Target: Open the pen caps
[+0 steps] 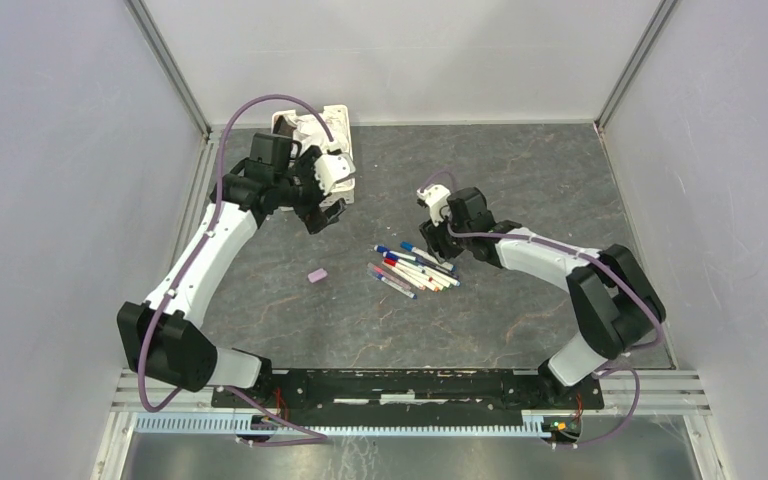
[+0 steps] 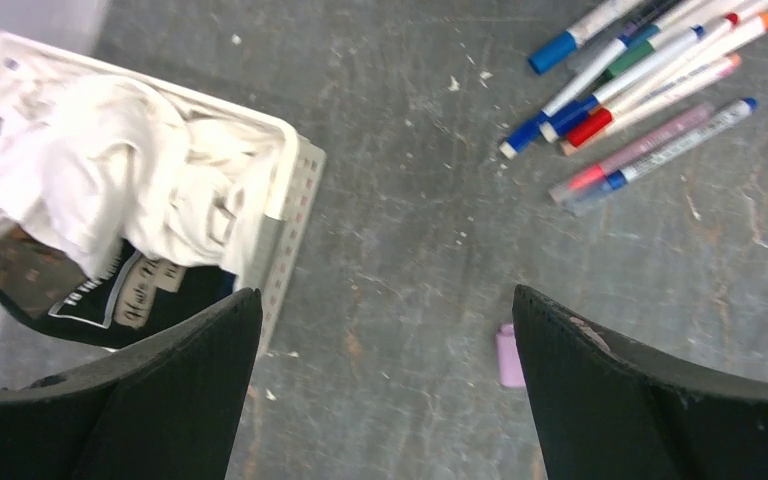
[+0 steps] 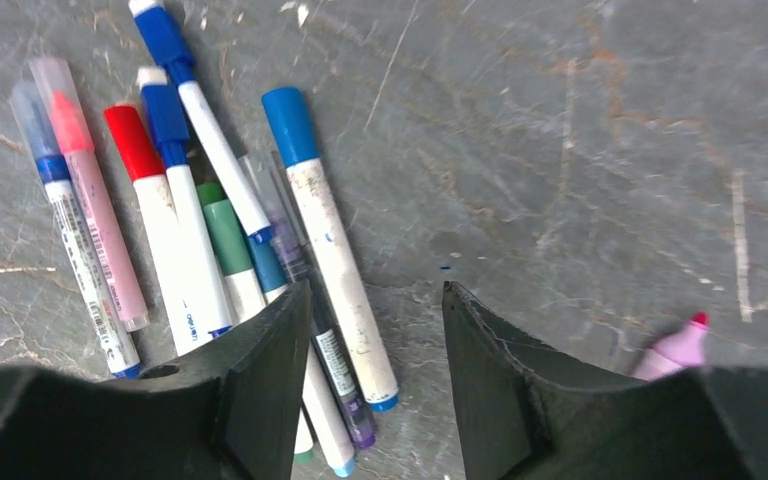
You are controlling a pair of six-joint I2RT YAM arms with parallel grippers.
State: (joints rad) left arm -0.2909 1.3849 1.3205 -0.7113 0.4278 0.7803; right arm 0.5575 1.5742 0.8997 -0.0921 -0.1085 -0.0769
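**A:** Hovering at the tail ends of the pens (image 3: 210,230), the right gripper (image 3: 372,295) has its jaws spread, with the tail of the blue-capped pen between them.

**B:** And the caps (image 3: 132,142)?

**A:** On the pens, which fan from its 9 to 12 o'clock. Their long axes run 11 to 5, caps at the 11 end. The blue cap (image 3: 288,125) lies nearest.

**B:** The left gripper (image 2: 385,292)?

**A:** Spread and empty, near the basket (image 2: 295,170) and well apart from the pile. A small lilac block (image 2: 508,355) lies at its 4 o'clock. I judge the right arm nearer the pens.

**B:** Any writing?

**A:** Small print on the pens and white letters on black cloth (image 2: 20,285), all too blurred to read.
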